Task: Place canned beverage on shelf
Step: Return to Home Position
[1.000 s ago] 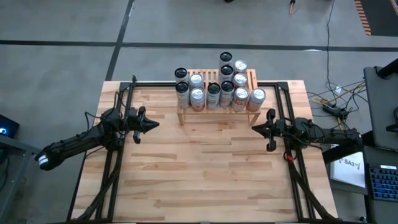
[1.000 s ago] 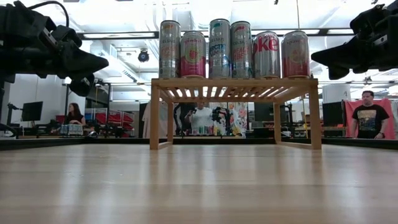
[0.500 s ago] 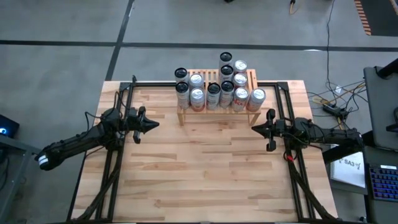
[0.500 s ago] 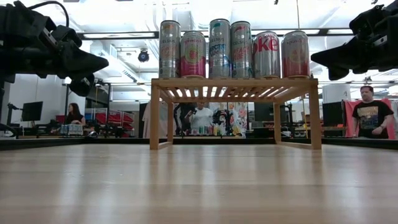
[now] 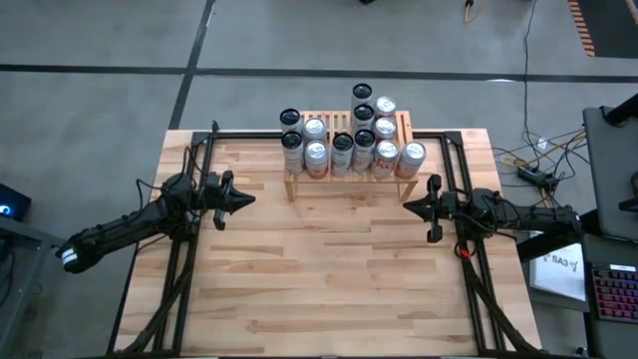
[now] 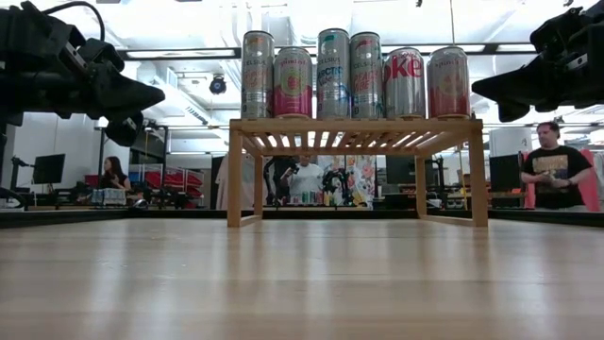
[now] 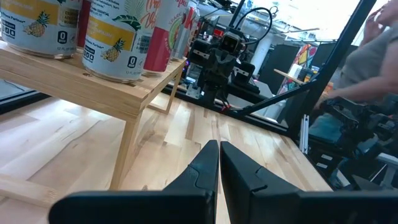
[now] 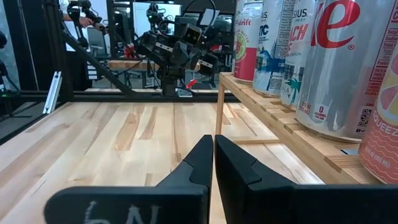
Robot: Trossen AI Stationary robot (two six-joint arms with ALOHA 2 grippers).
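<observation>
The shelf stands at 12 o'clock, back cans partly hidden; left gripper at 9, right gripper at 3, both closed.

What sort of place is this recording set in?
Probably a robotics lab: the left arm and right arm sit at the sides of a wooden table, cables trail over the grey floor, and a person stands in the cluttered room behind the shelf of cans.

shelf: cans on top, table far edge | left gripper: off shelf's left | right gripper: off its right
</observation>
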